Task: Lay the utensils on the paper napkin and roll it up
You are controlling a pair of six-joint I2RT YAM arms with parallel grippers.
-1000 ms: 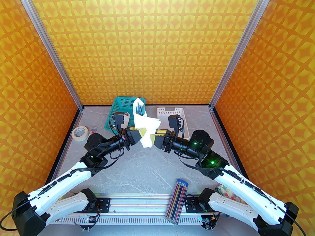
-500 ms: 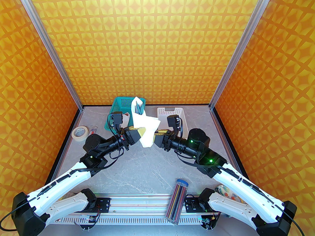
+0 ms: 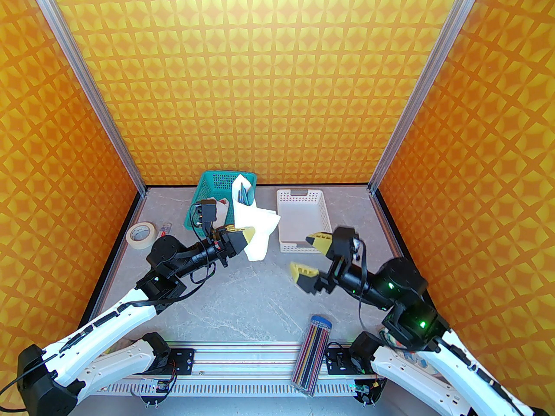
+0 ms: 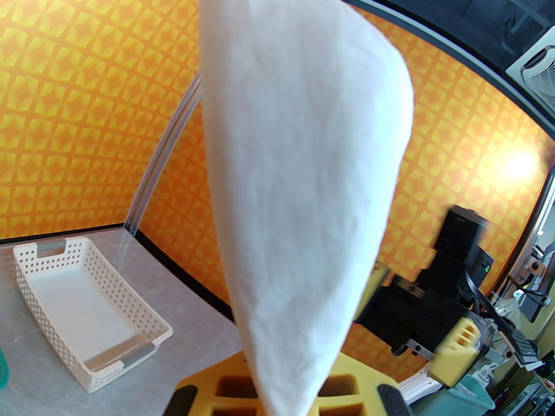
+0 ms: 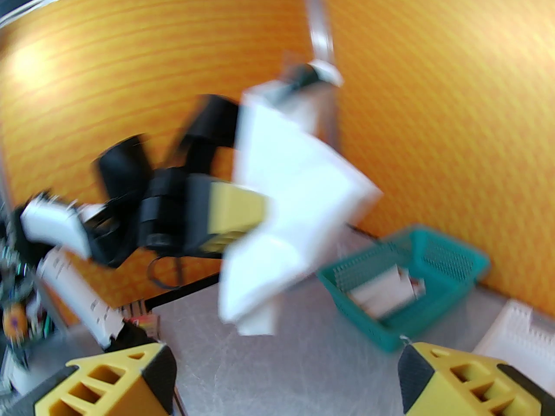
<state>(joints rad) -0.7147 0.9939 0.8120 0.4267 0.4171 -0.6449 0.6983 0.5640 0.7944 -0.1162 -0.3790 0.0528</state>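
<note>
- Left hand (image 3: pixel 248 235) is clamped shut on the paper napkin (image 3: pixel 256 228) and holds it up off the desk (image 3: pixel 260 301), in front of the teal basket (image 3: pixel 207 189).
- Right hand (image 3: pixel 301 253) is spread wide and holds nothing. It is raised well above the desk, well apart from the napkin and just in front of the white basket (image 3: pixel 321 208).
- Slim dark tips that look like the utensils (image 3: pixel 245 193) poke out of the top of the napkin in the top view, so I judge the placing step done. How many pieces are inside cannot be told.
- From the left wrist the napkin (image 4: pixel 299 189) reads as a closed cone pinched at its narrow end. From the right wrist, which is blurred, the napkin (image 5: pixel 290 197) shows a loose corner jutting out to one side.
- My reading is that the roll is formed but slack, more a wrap than a tight tube.
- What is left is probably to tuck in that loose flap and set the bundle down. The teal basket (image 5: pixel 412 275) already holds white rolls with red tips, so it may be the drop-off, though that is a guess.
- One risk is that, with a single pinch on thin paper, the utensils could slide out if the bundle tips.
</note>
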